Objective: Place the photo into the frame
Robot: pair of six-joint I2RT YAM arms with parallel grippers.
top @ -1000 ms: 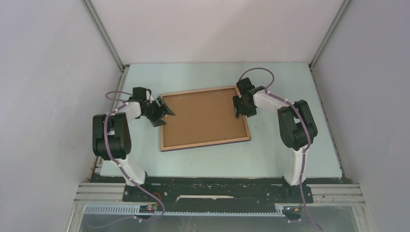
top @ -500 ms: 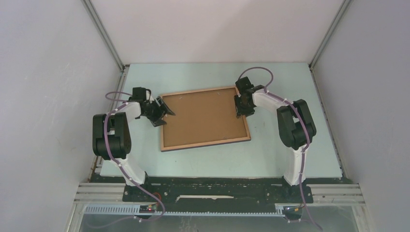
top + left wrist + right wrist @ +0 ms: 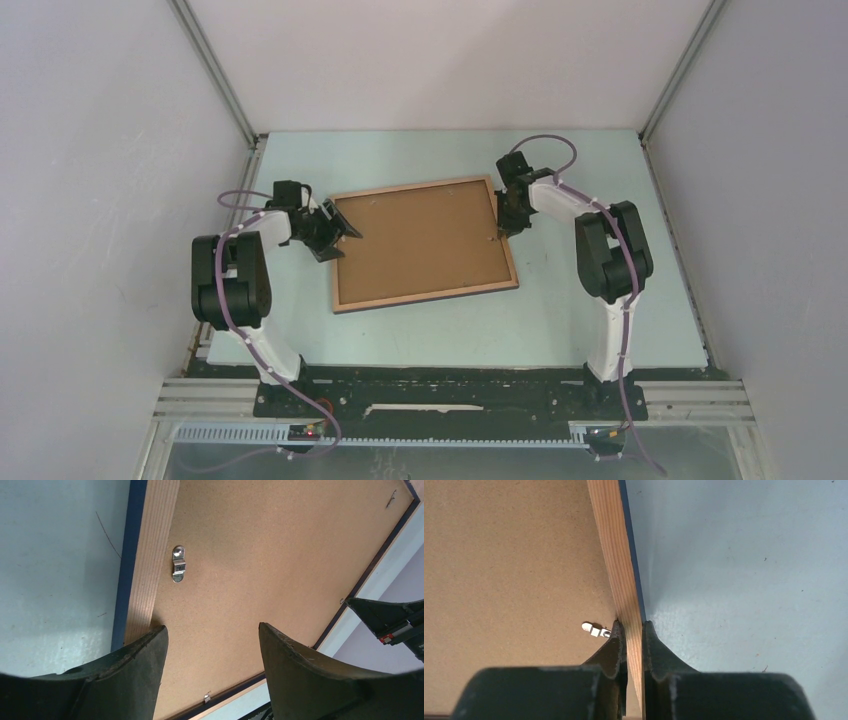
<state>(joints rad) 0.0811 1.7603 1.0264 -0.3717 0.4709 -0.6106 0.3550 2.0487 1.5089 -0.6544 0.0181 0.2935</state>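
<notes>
Two tools stand at opposite short sides of the frame [image 3: 428,294]. The right tool [image 3: 634,626] is clamped tight on the frame's right-hand rail. In its wrist view one finger presses the inner side of the pale wood strip and the other the outer, navy-edged side, with the rail squeezed between them. Just beside the inner finger a small metal clip [image 3: 595,629] lies on the brown board. The left tool [image 3: 211,630] is spread wide and has hold of nothing. One of its fingers hangs over the frame's left-hand wood strip and the other further in over the board; whether either tip touches the surface cannot be told. Beyond those fingers a second metal clip [image 3: 178,564] lies on the board just inside the left rail. The photo [image 3: 420,240] rests inside the frame with its plain brown fibreboard back facing up, filling the opening from rail to rail, so its printed side is hidden. The frame shows its wood face upward, with dark navy along its outer edge against the surface below. It lies near the middle of the pale green bench [image 3: 600,170], turned a little so that its far right corner points toward the bench's far right corner. Both arms reach in from the near edge, the left arm from the near left corner and the right arm from the near right corner.
</notes>
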